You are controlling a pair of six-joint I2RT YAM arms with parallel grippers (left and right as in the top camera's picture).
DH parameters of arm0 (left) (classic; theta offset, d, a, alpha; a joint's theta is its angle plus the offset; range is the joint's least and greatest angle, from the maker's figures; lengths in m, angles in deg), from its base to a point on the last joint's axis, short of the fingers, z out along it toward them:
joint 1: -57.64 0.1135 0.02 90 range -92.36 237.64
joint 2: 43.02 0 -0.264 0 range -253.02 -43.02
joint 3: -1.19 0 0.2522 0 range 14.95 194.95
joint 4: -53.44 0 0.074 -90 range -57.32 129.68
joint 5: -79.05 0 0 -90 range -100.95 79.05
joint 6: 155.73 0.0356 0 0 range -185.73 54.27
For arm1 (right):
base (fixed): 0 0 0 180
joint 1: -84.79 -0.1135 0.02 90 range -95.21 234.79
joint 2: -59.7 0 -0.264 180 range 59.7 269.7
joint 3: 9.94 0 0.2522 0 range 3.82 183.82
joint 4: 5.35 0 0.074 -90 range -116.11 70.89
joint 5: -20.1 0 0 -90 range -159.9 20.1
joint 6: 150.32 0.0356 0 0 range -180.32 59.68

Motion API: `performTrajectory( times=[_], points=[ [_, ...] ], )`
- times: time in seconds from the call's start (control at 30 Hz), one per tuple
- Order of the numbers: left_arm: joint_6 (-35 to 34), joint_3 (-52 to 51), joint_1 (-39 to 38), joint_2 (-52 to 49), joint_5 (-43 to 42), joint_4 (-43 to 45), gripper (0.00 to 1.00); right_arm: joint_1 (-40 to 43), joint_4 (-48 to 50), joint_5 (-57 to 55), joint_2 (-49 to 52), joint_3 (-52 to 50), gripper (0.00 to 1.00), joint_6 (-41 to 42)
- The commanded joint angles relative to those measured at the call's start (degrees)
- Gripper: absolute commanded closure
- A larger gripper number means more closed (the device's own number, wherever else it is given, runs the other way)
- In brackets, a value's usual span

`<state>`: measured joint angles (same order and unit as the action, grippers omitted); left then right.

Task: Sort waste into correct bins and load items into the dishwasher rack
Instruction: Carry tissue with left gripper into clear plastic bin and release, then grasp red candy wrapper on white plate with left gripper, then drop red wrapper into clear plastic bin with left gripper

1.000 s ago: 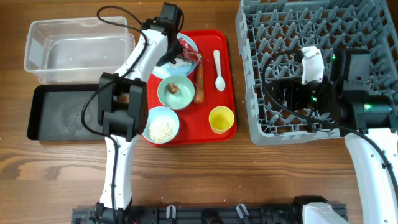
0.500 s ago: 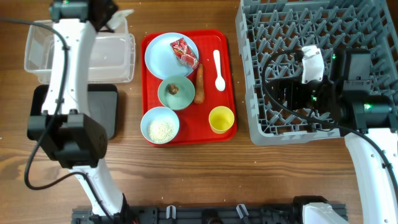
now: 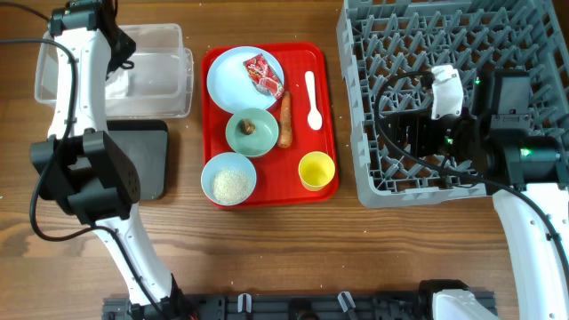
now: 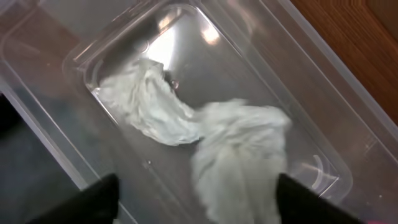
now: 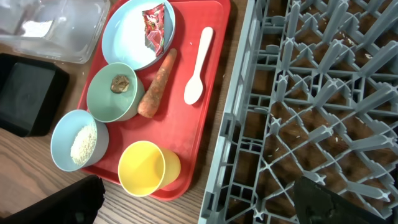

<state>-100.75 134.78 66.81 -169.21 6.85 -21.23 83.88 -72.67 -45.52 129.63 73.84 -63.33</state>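
Your left gripper (image 4: pixel 196 202) hangs over the clear tub (image 3: pixel 160 76) at the upper left of the overhead view. Its jaws stand wide apart, gripping nothing. The crumpled white paper (image 4: pixel 186 124) lies on the tub's floor below them. Just under the tub in the frame sits the black tray (image 3: pixel 147 169), partly covered by your left arm.

The rest of the waste is on the red tray (image 3: pixel 302 133) in the middle:
- The red snack wrapper (image 3: pixel 264 73) rests on the pale blue plate (image 3: pixel 231 80).
- The carrot (image 3: pixel 284 120) lies beside the bowl (image 3: pixel 252 132) that holds the brown lump (image 3: pixel 249 128).
- The rice sits in the lower bowl (image 3: pixel 229 178).

The white spoon (image 3: pixel 312 100) and the yellow cup (image 3: pixel 316 170) stand along the tray's right side.

Your right gripper (image 5: pixel 199 205) hovers over the grey rack's (image 3: pixel 400 44) left part, jaws spread and empty.
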Motion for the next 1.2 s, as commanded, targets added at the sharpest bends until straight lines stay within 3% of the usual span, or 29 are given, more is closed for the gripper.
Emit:
performTrajectory(
  times=[0.0, 0.03, 0.07, 0.1, 0.13, 0.17, 0.2, 0.27, 0.33, 0.43, 0.53, 0.6, 0.97, 1.0, 1.03, 1.13, 1.17],
  points=[
    [4.0, 0.0, 0.3, 0.7, -3.5, -0.3, 0.69, 0.1, 0.1, 0.0, 0.1, 1.1, 0.00, 0.2],
    [5.8, 0.0, 0.3, 0.7, -6.8, -0.5, 0.91, 0.1, 0.1, 0.0, 0.1, 1.1, 0.00, 0.2],
    [5.7, 0.0, 0.3, 0.7, -7.4, -0.8, 0.96, 0.1, 0.1, 0.0, 0.1, 1.1, 0.00, 0.2],
    [5.6, 0.0, 0.3, 0.7, -8.0, -0.8, 0.76, 0.1, 0.1, 0.0, 0.1, 1.1, 0.00, 0.2],
    [5.7, 0.0, 0.2, 0.7, -10.0, -0.7, 0.44, 0.1, 0.1, 0.0, 0.1, 1.1, 0.00, 0.2],
    [6.4, 0.0, 0.0, 1.0, -13.5, -0.7, 0.32, 0.1, 0.1, 0.0, 0.1, 1.1, 0.00, 0.2],
    [6.4, 0.1, -0.6, 1.7, -19.8, -0.6, 0.26, 0.1, 0.2, 0.0, 0.1, 1.1, 0.00, 0.1],
    [9.0, 0.1, -2.9, 3.2, -25.8, 0.4, 0.26, 0.1, 0.3, 0.0, 0.1, 1.1, 0.00, 0.2],
    [9.4, 0.1, -8.9, 3.7, -25.6, 1.3, 0.25, 0.1, 0.2, 0.0, 0.1, 1.1, 0.00, 0.2],
    [8.9, 0.1, -19.3, 1.0, -17.5, 5.5, 0.16, 0.1, 0.0, 0.0, 0.1, 1.1, 0.00, 0.2],
    [3.8, 0.1, -25.9, -4.0, -11.5, 9.6, 0.12, 0.1, -0.6, 0.0, 0.1, 1.1, 0.00, 0.1],
    [1.0, 0.1, -27.2, -7.4, -11.6, 11.9, 0.11, 0.1, -1.2, 0.0, 0.1, 1.1, 0.00, 0.1],
    [1.1, 0.0, -27.8, -17.3, -11.9, 16.1, 0.09, 0.1, -2.3, 0.0, 0.1, 1.1, 0.00, 0.0],
    [1.1, 0.0, -27.8, -17.8, -11.9, 16.1, 0.10, 0.1, -2.3, 0.0, 0.1, 1.1, 0.00, 0.0],
    [1.1, 0.0, -27.8, -18.0, -11.9, 15.6, 0.18, 0.1, -2.2, 0.0, 0.1, 1.1, 0.00, 0.0],
    [1.1, 0.1, -27.8, -18.0, -11.9, 13.5, 0.61, 0.1, -2.2, -0.3, 0.1, 1.1, 0.00, 0.0],
    [1.2, 0.0, -27.8, -18.0, -11.9, 12.0, 0.70, 0.1, -2.3, -0.6, 0.1, 1.1, 0.00, 0.0]
  ],
)
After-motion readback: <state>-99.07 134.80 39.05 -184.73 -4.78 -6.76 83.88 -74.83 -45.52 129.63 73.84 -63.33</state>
